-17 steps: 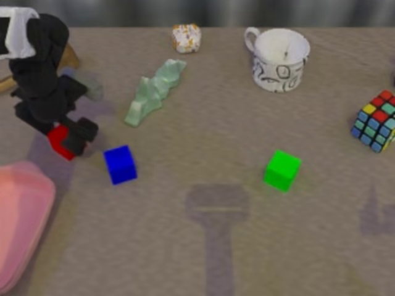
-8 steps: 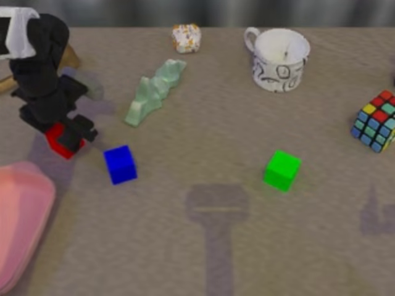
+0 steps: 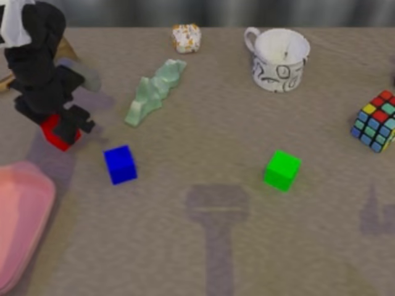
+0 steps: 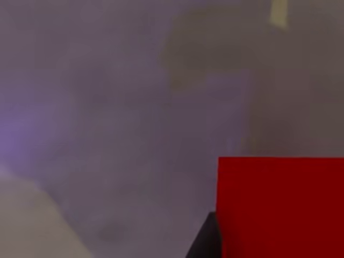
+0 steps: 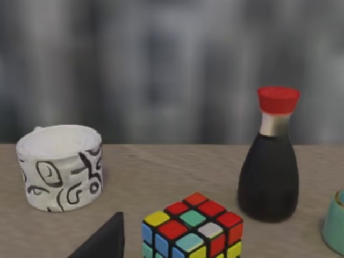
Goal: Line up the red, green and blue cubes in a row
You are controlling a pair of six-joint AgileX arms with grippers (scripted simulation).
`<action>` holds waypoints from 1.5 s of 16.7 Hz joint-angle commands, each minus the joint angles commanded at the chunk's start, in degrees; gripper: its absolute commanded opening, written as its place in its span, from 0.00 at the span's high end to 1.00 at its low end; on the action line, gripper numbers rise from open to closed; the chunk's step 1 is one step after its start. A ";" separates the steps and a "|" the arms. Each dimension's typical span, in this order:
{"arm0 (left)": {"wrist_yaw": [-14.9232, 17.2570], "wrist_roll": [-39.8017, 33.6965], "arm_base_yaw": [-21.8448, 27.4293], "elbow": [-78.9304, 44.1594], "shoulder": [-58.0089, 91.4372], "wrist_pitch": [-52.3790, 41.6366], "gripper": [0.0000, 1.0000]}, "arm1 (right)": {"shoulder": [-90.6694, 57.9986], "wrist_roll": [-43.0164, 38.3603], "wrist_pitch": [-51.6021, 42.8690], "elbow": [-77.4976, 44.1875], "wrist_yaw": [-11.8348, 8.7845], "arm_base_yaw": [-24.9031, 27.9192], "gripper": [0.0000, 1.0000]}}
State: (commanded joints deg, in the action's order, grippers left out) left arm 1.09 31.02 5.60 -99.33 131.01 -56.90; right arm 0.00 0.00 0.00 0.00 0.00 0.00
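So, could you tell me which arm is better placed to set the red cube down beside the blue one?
Left, probably. Its gripper has its jaws shut on the red cube close to the blue cube, while the right arm is not in the top view.

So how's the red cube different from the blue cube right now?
The red cube sits between the left gripper's fingers at the table's far left, partly hidden by them; the blue cube rests free on the table, fully in view. The red one is red and nearer the table's back edge, the blue one deep blue and nearer the front. Both look like plain cubes of equal size.
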 joint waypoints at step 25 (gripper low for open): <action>-1.47 -58.22 27.51 17.56 -20.18 -5.38 1.00 | 0.00 0.00 0.00 0.00 0.00 0.00 0.00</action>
State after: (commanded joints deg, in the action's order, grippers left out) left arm -0.39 -27.21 33.11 -81.77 110.84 -62.29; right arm 0.00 0.00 0.00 0.00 0.00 0.00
